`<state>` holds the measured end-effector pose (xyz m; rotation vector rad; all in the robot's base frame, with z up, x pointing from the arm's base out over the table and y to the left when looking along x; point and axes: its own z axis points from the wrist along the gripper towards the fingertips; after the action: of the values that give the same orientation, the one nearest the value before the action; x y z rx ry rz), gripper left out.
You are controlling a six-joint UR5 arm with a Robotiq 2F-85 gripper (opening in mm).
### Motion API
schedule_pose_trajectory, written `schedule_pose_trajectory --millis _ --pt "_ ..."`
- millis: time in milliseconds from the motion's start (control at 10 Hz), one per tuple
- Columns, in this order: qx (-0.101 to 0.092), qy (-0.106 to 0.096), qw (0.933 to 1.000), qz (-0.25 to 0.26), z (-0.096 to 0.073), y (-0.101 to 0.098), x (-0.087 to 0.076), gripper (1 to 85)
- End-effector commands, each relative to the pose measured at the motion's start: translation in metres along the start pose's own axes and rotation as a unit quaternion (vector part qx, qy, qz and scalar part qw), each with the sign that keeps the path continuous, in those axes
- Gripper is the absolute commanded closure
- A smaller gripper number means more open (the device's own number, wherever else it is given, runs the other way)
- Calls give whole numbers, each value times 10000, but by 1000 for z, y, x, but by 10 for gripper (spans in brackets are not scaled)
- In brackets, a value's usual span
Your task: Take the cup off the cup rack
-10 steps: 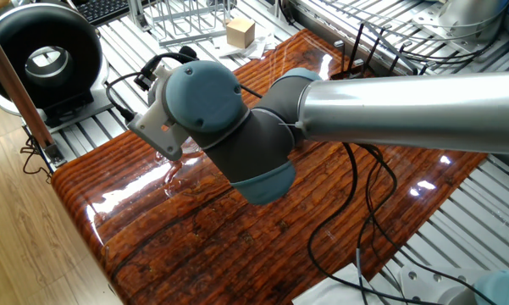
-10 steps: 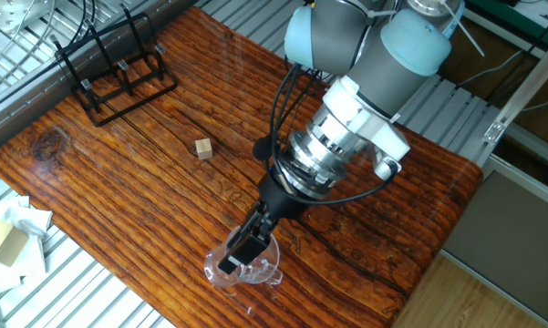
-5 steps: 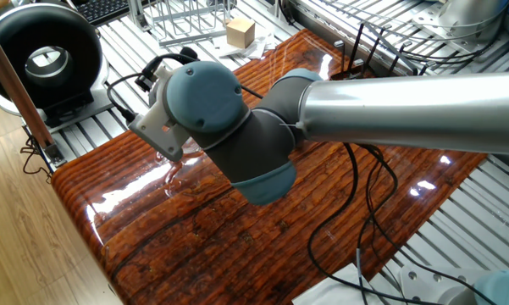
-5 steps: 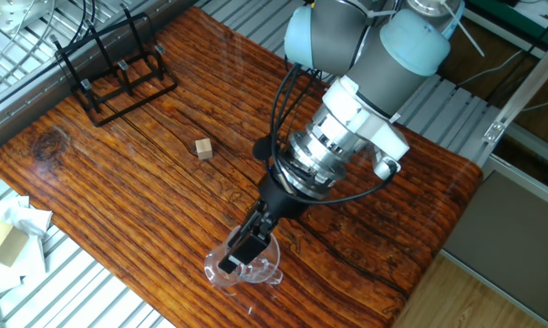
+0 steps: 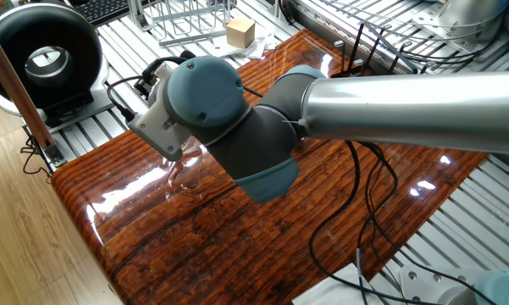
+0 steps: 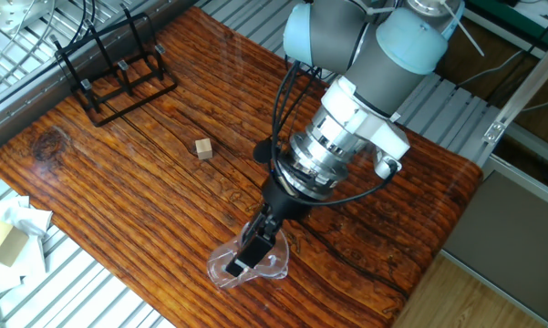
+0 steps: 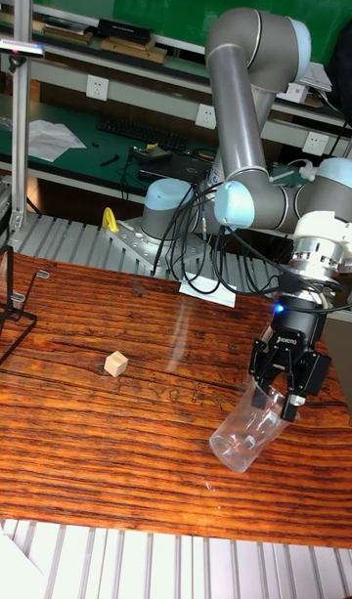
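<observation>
Cup (image 7: 246, 435) hangs tilted above the table (image 7: 117, 462), pinched by the hand (image 7: 284, 396).

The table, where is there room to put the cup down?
Bare wood lies between the small wooden cube and the cup rack, and between the cube and the gripper. The table edge is crowded where the gripper holds the tilted cup.

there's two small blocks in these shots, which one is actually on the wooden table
The small wooden cube, alone on the tabletop between the cup rack and the hand. The bigger pale block sits off the wood, on the metal slats.
</observation>
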<state>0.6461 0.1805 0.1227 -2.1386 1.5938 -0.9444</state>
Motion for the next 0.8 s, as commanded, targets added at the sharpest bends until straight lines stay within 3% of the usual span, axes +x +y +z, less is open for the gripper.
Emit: schedule_pose_trajectory --millis 0,300,700 --pt "-67 -88 9999 82 1 3 -2 240" --pt "-71 -107 9999 113 0 3 -3 240" --pt "-225 -196 9994 201 0 11 -8 173"
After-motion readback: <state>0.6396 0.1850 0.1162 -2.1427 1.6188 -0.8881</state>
